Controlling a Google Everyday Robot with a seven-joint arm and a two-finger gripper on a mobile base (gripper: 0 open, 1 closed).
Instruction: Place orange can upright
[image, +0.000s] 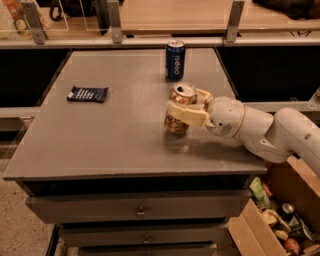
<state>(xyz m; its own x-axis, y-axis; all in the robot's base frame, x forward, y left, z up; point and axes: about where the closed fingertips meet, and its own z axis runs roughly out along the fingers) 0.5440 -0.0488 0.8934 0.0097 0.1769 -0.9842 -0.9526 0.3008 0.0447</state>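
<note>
The orange can (177, 123) is golden-orange and dented, with a silver pull-tab top. It leans to the right on the grey table (115, 135), right of centre, its base at the surface. My gripper (184, 107) reaches in from the right on a white arm. Its cream fingers (186, 114) wrap around the can's upper half, opening. The can's middle is hidden behind the near finger.
A smooth dark blue can (175, 60) stands upright behind the orange can near the table's far edge. A dark blue snack packet (88, 93) lies flat at the left. A cardboard box (272, 220) of clutter sits on the floor at the lower right. Drawers run below the table's front edge.
</note>
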